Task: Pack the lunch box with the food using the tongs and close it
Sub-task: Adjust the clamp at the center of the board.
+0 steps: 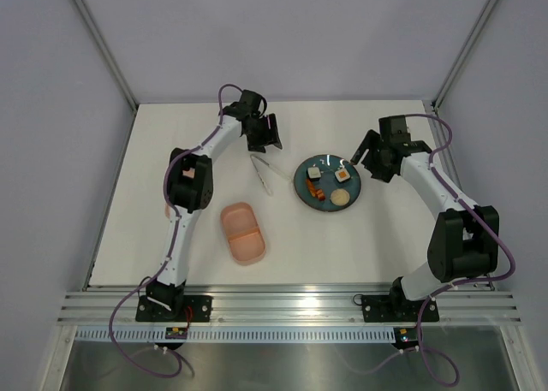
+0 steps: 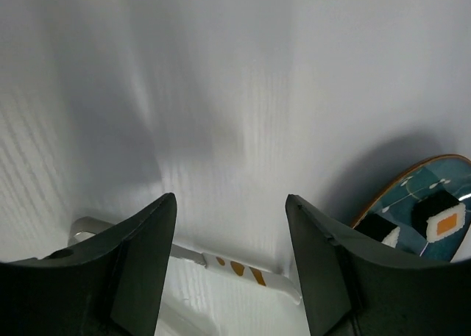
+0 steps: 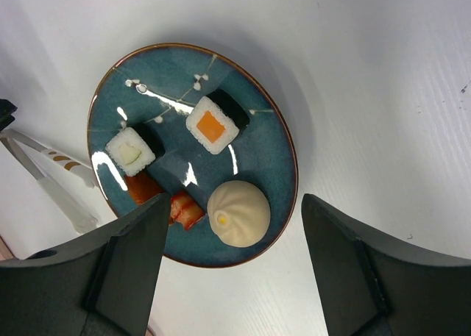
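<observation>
The salmon-pink lunch box (image 1: pixel 243 232) lies uncovered on the table, its two compartments bare. The pale tongs (image 1: pixel 263 173) (image 2: pixel 243 270) (image 3: pixel 59 167) lie flat between the box and the plate. My left gripper (image 1: pixel 267 141) (image 2: pixel 231 198) hovers open just behind the tongs, holding nothing. The food sits on the dark teal plate (image 1: pixel 306 170) (image 3: pixel 272 145): an orange-topped roll (image 3: pixel 215 124), a green-centred roll (image 3: pixel 130 151), red sausage bits (image 3: pixel 165 202) and a beige bun (image 3: pixel 238 212). At the plate's right side my right gripper (image 1: pixel 370 162) (image 3: pixel 235 200) is open and empty. I see only bits of the lid under my left arm.
The plate's rim (image 2: pixel 412 181) shows at the right of the left wrist view. Metal frame posts and grey walls bound the white table (image 1: pixel 385 245). The left arm's elbow (image 1: pixel 188 181) stands over the table to the left of the lunch box.
</observation>
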Robot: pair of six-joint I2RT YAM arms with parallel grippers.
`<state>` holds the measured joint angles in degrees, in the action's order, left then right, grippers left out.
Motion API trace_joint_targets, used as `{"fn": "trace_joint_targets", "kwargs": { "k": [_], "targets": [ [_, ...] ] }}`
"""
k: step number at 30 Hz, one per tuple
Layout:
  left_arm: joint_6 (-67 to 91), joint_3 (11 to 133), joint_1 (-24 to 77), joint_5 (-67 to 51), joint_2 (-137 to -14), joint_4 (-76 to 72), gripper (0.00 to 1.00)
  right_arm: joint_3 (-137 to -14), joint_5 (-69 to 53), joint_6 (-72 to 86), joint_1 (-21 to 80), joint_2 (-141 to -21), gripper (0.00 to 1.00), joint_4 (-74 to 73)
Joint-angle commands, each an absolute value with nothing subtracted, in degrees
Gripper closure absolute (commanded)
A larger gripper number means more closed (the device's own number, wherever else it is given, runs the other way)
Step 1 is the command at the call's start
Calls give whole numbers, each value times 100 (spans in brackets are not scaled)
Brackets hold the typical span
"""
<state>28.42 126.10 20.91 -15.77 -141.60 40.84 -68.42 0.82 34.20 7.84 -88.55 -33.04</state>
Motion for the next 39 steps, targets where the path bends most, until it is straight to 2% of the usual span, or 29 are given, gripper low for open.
{"fn": "trace_joint_targets", "kwargs": {
  "k": [1, 11, 19, 24, 29, 33, 36, 39],
  "targets": [
    [2953, 12307, 1969, -1565, -13967, 4122, 35, -6794, 35, 3392, 817, -8657, 20, -3322],
    [2935, 10383, 1802, -1117, -13088, 4025, 37, -6715, 26, 3445, 809, -8605, 20, -3278],
    [2716, 8774, 1696, -571, -11805, 3771, 36, -6697, 26, 3428, 809, -8552, 20, -3270],
    [2637, 8622, 1723, -493, -11558, 4034, 34, -6697, -132, 3437, 809, -8517, 20, -3269],
    [2182, 8683, 1950, 525, -10812, 4069, 30, -6680, -114, 3454, 809, -8438, 20, -3270],
    [1233, 8991, 2776, 1185, -10828, 4201, 26, -6680, -193, 3498, 817, -8455, 20, -3191],
    [388, 9236, 3302, 1081, -11125, 4437, 4, -6680, -228, 3516, 817, -8473, 20, -3190],
    [115, 9439, 3471, 1029, -11346, 4605, 1, -6680, -237, 3507, 817, -8455, 20, -3217]
  ]
}}
